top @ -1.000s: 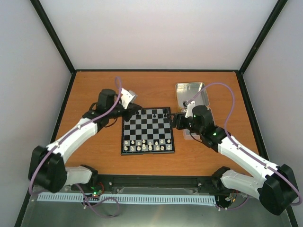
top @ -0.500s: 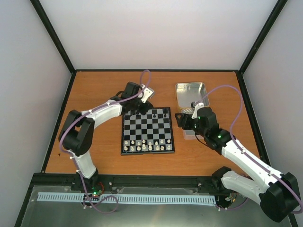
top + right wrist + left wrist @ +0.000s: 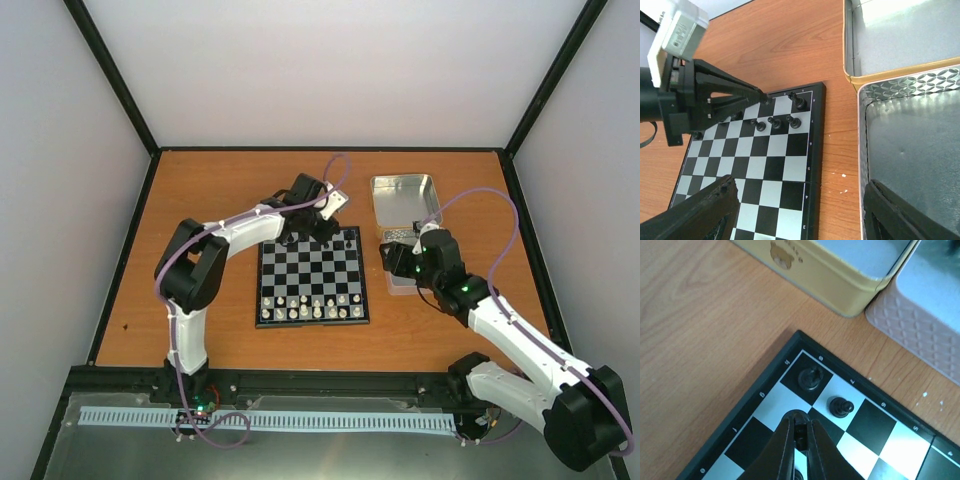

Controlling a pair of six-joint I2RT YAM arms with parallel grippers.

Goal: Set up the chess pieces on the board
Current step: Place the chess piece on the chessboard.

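1. The orange-brown wooden counter (image 3: 200,200) carries the small square chessboard with black and silvery-white checks and a black border (image 3: 312,270) near its centre.
2. The tiny black plastic chess pieces (image 3: 774,121) stand in the two rows along the board's far edge. A black corner piece (image 3: 810,377) occupies the far-right corner square. A black pawn-shaped piece (image 3: 840,406) stands on the adjoining square toward the near edge.
3. The left end effector (image 3: 799,422) reaches across to the board's far edge. Its jaws are pressed together, and a small dark piece (image 3: 800,434) is pinched between the tips. The tips sit just beside the black corner piece. Whether the pinched piece touches the board cannot be told.
4. The right end effector (image 3: 800,215) has its jaws spread wide and holds nothing. It hovers off the board's right edge, between the board and the nearer tin.
5. A rectangular silver metal tin with a gold outer wall (image 3: 900,45) lies open toward the counter's far-right corner. A rectangular silver metal tin with an embossed diamond-pattern rim (image 3: 910,85) touches it on the near side.
6. The tiny white chess pieces (image 3: 305,305) stand in two rows along the board's near edge.
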